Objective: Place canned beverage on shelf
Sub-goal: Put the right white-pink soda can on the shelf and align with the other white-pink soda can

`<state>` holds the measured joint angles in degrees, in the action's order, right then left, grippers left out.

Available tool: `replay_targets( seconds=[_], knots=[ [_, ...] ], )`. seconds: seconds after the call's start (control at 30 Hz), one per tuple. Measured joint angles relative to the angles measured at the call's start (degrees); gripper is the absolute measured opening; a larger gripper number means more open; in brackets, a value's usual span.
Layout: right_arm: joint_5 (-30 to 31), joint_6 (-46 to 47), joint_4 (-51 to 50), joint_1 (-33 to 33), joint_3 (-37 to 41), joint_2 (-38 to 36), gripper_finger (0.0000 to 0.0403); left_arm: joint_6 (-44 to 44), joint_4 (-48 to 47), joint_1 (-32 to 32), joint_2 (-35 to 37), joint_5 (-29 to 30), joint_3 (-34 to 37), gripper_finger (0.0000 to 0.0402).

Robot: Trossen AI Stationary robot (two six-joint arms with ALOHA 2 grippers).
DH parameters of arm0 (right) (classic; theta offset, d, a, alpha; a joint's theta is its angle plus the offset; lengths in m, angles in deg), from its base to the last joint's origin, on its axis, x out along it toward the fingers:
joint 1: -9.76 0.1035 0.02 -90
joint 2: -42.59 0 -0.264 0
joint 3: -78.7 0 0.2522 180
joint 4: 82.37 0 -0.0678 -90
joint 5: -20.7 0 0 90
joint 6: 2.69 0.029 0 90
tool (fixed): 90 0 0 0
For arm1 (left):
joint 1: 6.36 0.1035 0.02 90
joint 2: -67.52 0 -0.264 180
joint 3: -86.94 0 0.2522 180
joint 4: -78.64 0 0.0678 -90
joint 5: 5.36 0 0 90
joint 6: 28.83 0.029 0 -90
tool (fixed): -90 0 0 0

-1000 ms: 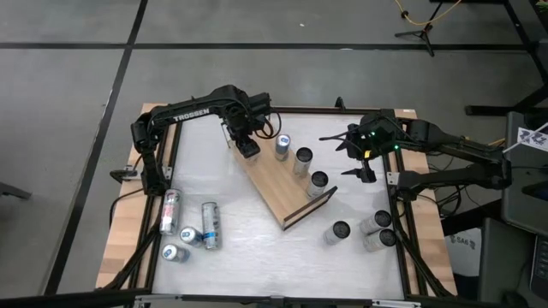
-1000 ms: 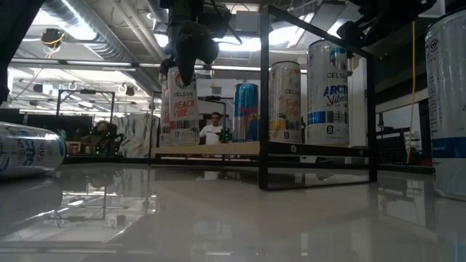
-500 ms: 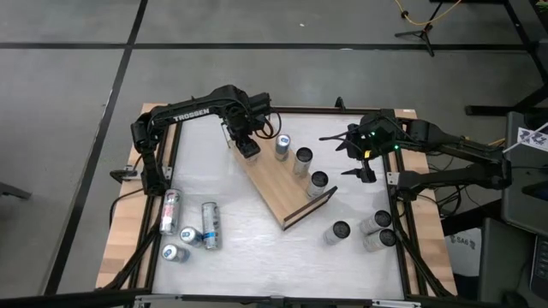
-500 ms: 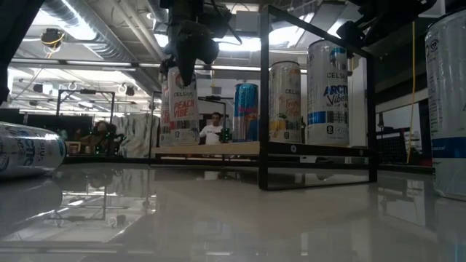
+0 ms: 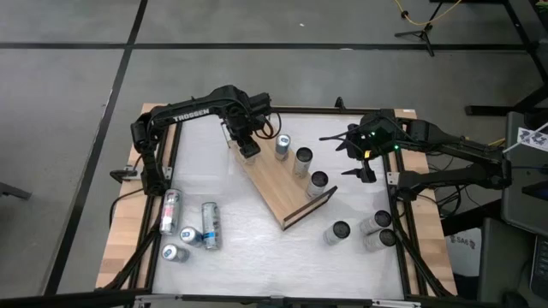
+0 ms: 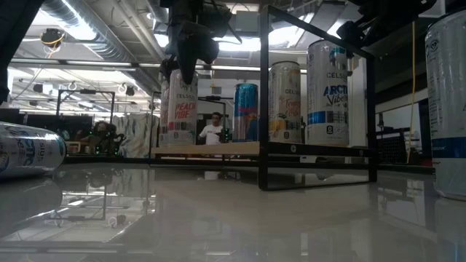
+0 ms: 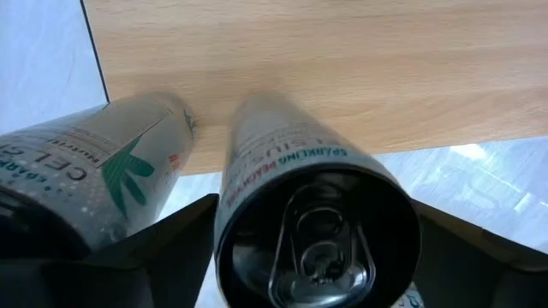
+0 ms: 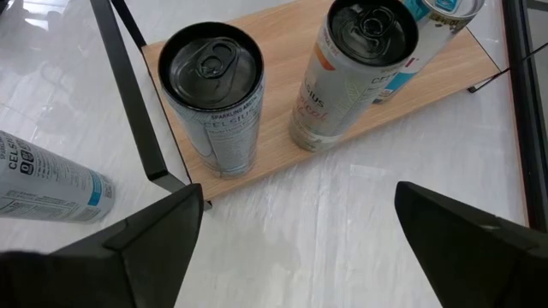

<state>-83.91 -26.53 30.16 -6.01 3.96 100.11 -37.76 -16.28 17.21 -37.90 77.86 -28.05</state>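
We log: left gripper upper centre, fingers parting around Celsius can stood on shelf; release step. Right gripper idle, fingers apart. Next: lift clear.

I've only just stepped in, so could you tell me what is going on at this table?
The robot is stocking cans onto the wooden shelf. The left pincer is at the shelf's far end around an upright can standing on the board. Three more cans already stand in a row. The right pincer waits open beside the shelf, holding nothing. Other cans remain on the table.
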Motion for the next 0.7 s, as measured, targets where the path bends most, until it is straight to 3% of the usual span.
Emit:
replay_targets(
  seconds=[0.17,0.7],
  knots=[
    [0.0,0.0,0.0,0.0,0.0,0.0,0.0379,-1.3,0.0,0.0,0.0,0.0,0.0,0.035],
    [0.0,0.0,0.0,0.0,0.0,0.0,0.0379,-1.5,0.2,0.0,0.5,-0.2,0.0,0.0347]
  ],
)
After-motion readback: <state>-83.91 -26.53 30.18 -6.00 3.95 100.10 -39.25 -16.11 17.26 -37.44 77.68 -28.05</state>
